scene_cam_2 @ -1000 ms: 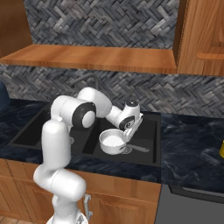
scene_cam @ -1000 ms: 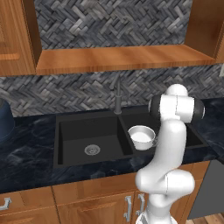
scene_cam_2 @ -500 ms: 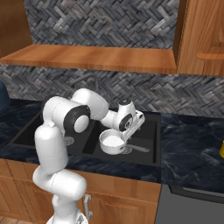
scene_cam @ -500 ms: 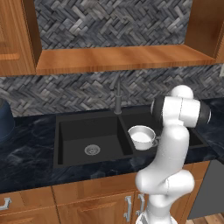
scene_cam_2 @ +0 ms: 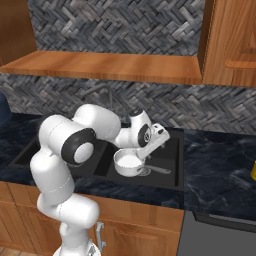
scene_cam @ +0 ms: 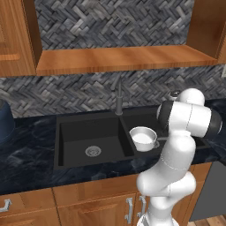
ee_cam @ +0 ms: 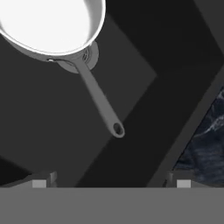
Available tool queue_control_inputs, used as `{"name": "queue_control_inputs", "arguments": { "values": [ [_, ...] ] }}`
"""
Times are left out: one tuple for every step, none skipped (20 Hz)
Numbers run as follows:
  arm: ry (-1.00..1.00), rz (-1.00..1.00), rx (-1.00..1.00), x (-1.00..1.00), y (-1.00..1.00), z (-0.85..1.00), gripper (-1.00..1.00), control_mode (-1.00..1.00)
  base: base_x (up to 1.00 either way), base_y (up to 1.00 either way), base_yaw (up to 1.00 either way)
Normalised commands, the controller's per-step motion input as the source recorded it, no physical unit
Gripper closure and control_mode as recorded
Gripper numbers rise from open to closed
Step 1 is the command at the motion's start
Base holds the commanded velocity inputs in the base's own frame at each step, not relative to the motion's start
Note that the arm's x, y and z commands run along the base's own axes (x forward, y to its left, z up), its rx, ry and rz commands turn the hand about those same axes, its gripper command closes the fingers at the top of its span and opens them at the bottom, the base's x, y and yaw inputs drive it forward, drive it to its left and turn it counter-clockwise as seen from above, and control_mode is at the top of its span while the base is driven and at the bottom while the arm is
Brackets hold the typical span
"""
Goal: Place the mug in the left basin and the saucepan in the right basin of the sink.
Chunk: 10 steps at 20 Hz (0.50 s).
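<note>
The silvery saucepan sits upright in the right basin of the black sink, over the drain. Its long handle lies free, pointing towards my hand. My gripper hovers just above and beside the pan, open, with nothing between its fingers. The left basin holds only its steel drain. A sliver of the yellow mug shows on the counter at the far right edge.
A slim grey faucet stands behind the divider. A blue toaster sits on the dark marbled counter at the left. A wooden shelf hangs above the sink.
The arm's elbow has swung outward and a little lower. The hand has stayed above the pan's handle with open jaws. The saucepan has not moved.
</note>
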Motion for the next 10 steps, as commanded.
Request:
{"name": "queue_control_inputs", "arguments": {
  "values": [
    [0.09, -0.33, 0.23, -0.09, -0.18, 0.54, -1.00, -1.00, 0.00, 0.00, 0.00],
    [0.14, -0.23, 0.33, -0.01, -0.23, 0.43, -1.00, -1.00, 0.00, 0.00, 0.00],
    [0.12, -0.17, 0.35, 0.00, -0.35, 0.49, -1.00, -1.00, 0.00, 0.00, 0.00],
    [0.13, -0.10, 0.38, 0.06, -0.39, 0.48, -1.00, -1.00, 0.00, 0.00, 0.00],
    [0.12, -0.08, 0.40, 0.09, -0.39, 0.48, -1.00, -1.00, 0.00, 0.00, 0.00],
    [0.05, -0.08, 0.39, 0.14, -0.41, 0.51, -1.00, -1.00, 0.00, 0.00, 0.00],
    [0.00, -0.05, 0.40, 0.03, -0.41, 0.50, -1.00, -1.00, 0.00, 0.00, 0.00],
    [0.00, 0.00, 0.31, 0.00, -0.33, 0.46, -1.00, -1.00, 0.00, 0.00, 0.00],
    [-0.11, 0.00, 0.07, -0.12, -0.18, 0.29, -1.00, -1.00, 0.00, 0.00, 0.00],
    [-0.22, 0.00, -0.04, -0.16, -0.01, 0.21, -1.00, -1.00, 0.00, 0.00, 0.00]
  ]
}}
